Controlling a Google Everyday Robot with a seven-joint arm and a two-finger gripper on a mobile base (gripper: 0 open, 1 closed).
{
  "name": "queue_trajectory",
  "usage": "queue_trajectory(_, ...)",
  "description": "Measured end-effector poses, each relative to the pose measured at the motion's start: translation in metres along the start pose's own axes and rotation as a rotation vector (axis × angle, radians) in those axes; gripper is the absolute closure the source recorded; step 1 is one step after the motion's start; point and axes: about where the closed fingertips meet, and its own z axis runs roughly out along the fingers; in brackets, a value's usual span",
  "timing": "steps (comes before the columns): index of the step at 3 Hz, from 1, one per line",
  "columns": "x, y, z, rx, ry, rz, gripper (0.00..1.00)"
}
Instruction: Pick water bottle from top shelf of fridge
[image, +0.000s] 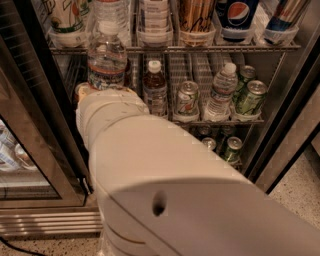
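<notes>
the water bottle (106, 59), clear ribbed plastic with a white screw cap and a dark label band, stands upright in front of the front rail of the top shelf (225, 48), towards that rack's left end. the shelf is silver wire carrying clear plastic trays. the fridge (35, 115) has a dark door frame. on the rack below stand a brown-liquid bottle (155, 89), a slim clear bottle (220, 92) and short cans (187, 100). the arm (150, 165), smooth cream casing with rounded segments, reaches up from the bottom edge to the bottle's base. the gripper is behind the arm's end, at the bottle's foot; it is closed on the bottle.
</notes>
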Motion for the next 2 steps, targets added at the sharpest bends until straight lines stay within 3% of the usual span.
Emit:
queue_trajectory(1, 0.0179, -0.001, 0.0025, -0.003, 0.033, 0.027, 1.0)
queue_trajectory(2, 0.018, -0.001, 0.0025, -0.003, 0.033, 0.027, 1.0)
